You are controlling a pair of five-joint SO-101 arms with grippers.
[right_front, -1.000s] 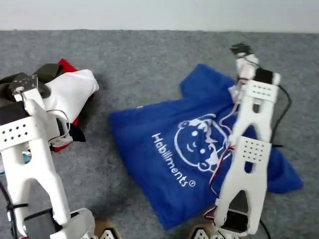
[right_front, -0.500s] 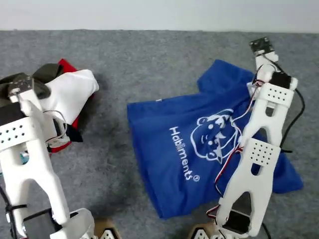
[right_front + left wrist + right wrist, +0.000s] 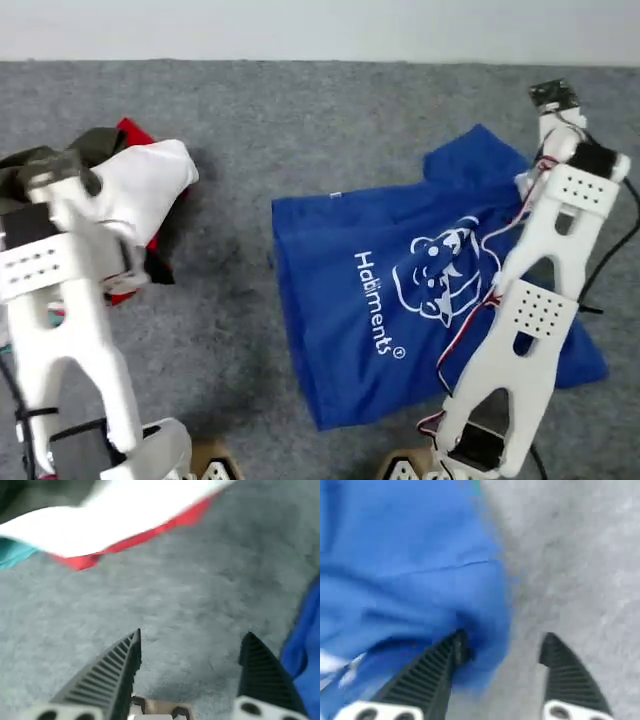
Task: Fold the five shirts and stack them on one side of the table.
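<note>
As you see it, left gripper (image 3: pixel 193 633): jaws apart over grey worktop (image 3: pixel 200 580).
Right gripper (image 3: pixel 505 634): jaws apart, one finger against blue shirt (image 3: pixel 395 555).

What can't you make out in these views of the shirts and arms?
Pile of shirts: high view, count unclear; they overlap and the left arm covers part.
Blue shirt: high view, one side hidden under the right arm.
Right gripper: right wrist view blurred; whether it touches the shirt is unclear.
</note>
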